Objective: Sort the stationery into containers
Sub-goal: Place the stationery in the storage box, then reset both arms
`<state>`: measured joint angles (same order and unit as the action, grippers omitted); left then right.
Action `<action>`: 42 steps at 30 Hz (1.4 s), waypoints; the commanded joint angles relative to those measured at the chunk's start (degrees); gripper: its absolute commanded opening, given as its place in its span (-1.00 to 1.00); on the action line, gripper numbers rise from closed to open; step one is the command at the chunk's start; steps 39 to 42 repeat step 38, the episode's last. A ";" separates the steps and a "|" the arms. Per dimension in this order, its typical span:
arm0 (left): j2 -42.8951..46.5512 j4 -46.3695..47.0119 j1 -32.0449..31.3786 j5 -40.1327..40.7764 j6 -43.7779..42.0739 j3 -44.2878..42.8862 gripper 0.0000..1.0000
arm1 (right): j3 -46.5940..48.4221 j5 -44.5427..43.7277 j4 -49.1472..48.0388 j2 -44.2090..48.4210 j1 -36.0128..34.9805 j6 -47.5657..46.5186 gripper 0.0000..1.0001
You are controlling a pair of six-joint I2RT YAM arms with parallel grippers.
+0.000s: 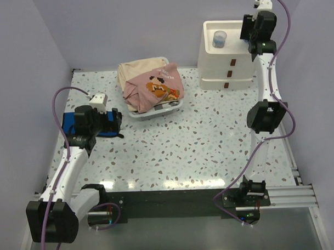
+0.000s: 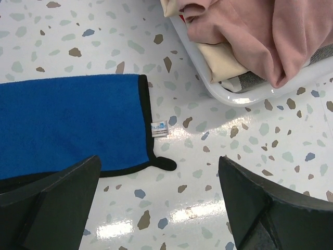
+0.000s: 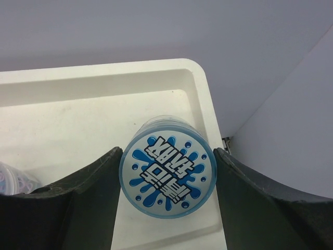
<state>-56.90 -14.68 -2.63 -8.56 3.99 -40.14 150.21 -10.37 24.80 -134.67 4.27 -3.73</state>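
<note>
My right gripper is shut on a round clear tub with a blue splash label on its top. Both fingers press its sides. It hangs over the square tray top of the cream-white drawer unit, near the tray's right rim and a rounded corner. In the top view the right gripper hides the tub. A small bluish clear cup stands in the tray; a sliver of it shows at the wrist view's left edge. My left gripper is open over bare table beside a blue cloth.
A white basket with pink and beige clothes sits at the table's back middle, its rim close ahead of the left gripper. The blue cloth lies under the left arm. Walls stand close behind and to the right of the drawer unit.
</note>
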 commanded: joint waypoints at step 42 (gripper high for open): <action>-15.07 10.90 3.08 -3.05 -6.80 -23.22 1.00 | -72.95 -9.58 12.65 61.27 -11.57 11.63 0.98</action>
